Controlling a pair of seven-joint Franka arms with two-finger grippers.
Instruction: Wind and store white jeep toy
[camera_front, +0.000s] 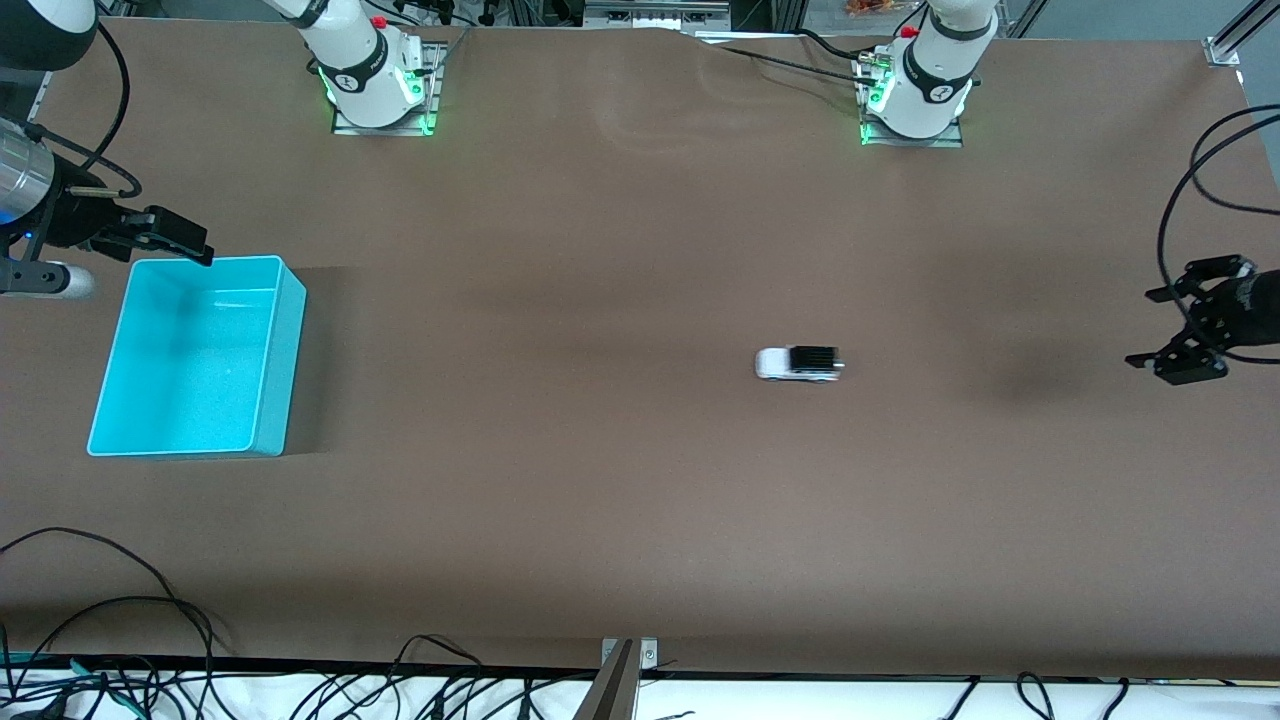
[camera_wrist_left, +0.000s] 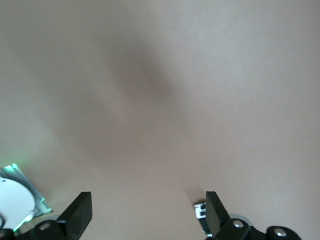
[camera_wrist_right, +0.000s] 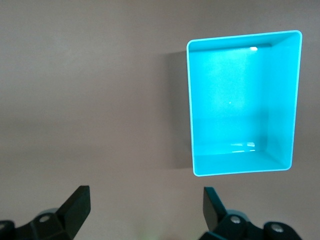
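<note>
Only partly shown, the left gripper (camera_front: 1190, 320) sits at the edge of the front view with its arm cut off by the frame, and the right gripper (camera_front: 170, 240) likewise pokes in from the other edge, most of its arm out of sight. From the left wrist view the white jeep toy (camera_wrist_left: 200, 210) is little more than a pale sliver peeking past one finger (camera_wrist_left: 214, 212), too cut off to read; a corner of the left arm's base (camera_wrist_left: 17, 197) with its green light shows as well.

Seen from the front, the white jeep toy (camera_front: 798, 364) rests on its wheels on the brown table (camera_front: 600, 480), toward the left arm's end and well apart from the cyan bin (camera_front: 275, 350). That bin stands at the right arm's end of the table and holds nothing. Loose black cables (camera_front: 110, 610) trail along the table edge nearest the front camera. Nothing lies between the toy and the bin.

Both grippers hang in the air with jaws spread wide and nothing between them. The left gripper hovers over bare table at its own end, clear of the toy; the right gripper hovers by the bin's rim (camera_wrist_right: 240, 105), touching nothing.
</note>
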